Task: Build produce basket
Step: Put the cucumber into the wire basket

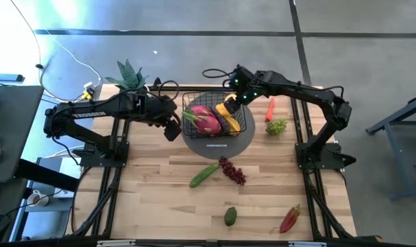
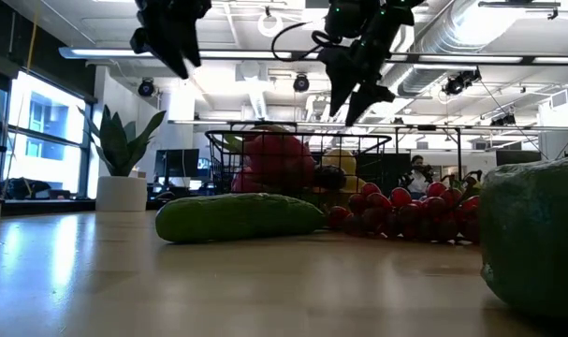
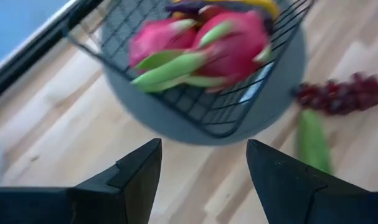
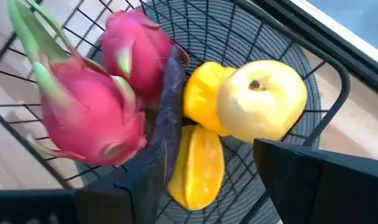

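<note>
Basket on round grey mat, holding two dragon fruits, pear and starfruit. Right gripper directly above its far corner, fingers apart, empty. Left gripper beside its left side, fingers apart, empty. Nearer: cucumber lying diagonally, purple grapes, avocado, chilli. Beyond the right gripper: green grapes.

Overhead, table-level and both close wrist views share the basket.
</note>
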You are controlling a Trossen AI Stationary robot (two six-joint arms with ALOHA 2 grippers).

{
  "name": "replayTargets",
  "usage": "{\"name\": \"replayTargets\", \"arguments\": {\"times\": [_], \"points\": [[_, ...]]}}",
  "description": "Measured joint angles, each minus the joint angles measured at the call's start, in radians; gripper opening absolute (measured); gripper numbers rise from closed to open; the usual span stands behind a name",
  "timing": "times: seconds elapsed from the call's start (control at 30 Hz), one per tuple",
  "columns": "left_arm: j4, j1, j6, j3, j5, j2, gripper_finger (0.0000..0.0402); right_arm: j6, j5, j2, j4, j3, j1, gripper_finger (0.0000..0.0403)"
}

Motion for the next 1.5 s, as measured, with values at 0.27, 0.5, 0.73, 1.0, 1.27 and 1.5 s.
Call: {"name": "replayTargets", "arguments": {"times": [0.27,0.5,0.73,1.0,1.27,1.5], "points": [[0.056,-0.001,0.001,0.0,0.098,0.006,0.0226,0.084,0.001,-0.001,-0.103,0.063,0.045,0.022],[0.035,-0.001,0.044,0.0,0.145,0.036,0.0247,0.174,0.0,-0.002,-0.114,0.074,0.12,0.022],[0.002,-0.013,0.017,0.0,0.249,0.103,0.0277,0.243,0.02,-0.002,-0.114,0.074,0.201,0.022],[0.054,-0.1,-0.01,0.0,0.258,0.158,0.0278,0.232,0.038,-0.045,-0.125,0.074,0.209,0.022],[0.19,-0.188,-0.128,0.0,0.256,0.228,0.0278,0.154,0.044,-0.141,-0.164,0.075,0.168,0.022],[0.259,-0.261,-0.154,0.0,0.22,0.317,0.0278,0.102,0.043,-0.219,-0.218,0.075,0.144,0.022]]}}
